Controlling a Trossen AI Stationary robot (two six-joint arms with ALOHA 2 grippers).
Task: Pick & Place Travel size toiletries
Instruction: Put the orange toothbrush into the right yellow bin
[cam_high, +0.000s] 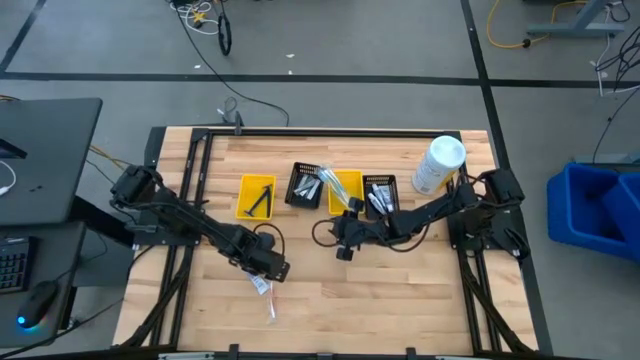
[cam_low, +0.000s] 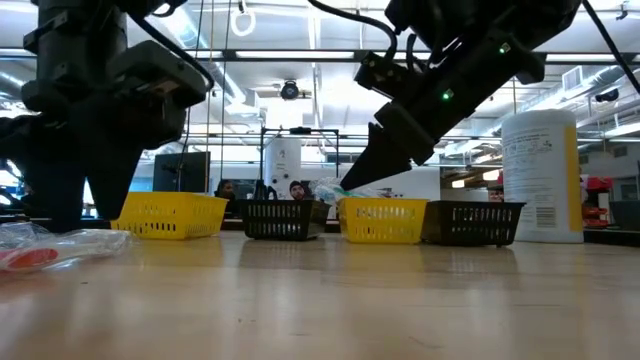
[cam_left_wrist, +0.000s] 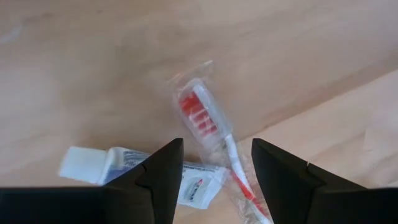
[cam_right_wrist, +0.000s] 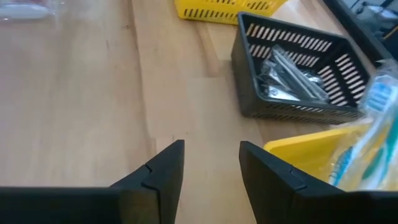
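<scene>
Bins stood in a row across the middle of the table in the high view: a yellow bin (cam_high: 256, 195) holding a dark-handled razor (cam_high: 262, 200), a black bin (cam_high: 305, 185) of silvery items, a second yellow bin (cam_high: 346, 186) with packets overhanging its edge, and a second black bin (cam_high: 381, 190) with small tubes. A big white bottle (cam_high: 437, 165) stood just beside that last bin. The left gripper (cam_high: 270, 268) hung over loose packets (cam_high: 264, 291) on the bare wood, and the right gripper (cam_high: 345, 235) sat near the second yellow bin.

At table height, the four bins lined up, with a clear wrapped item (cam_low: 60, 248) lying well apart from them.

From the left wrist, released jaws straddled a wrapped red toothbrush (cam_left_wrist: 208, 134) crossing a toothpaste tube (cam_left_wrist: 134, 171).

From the right wrist, parted fingers held nothing above bare wood; silvery items lay in the black bin.
</scene>
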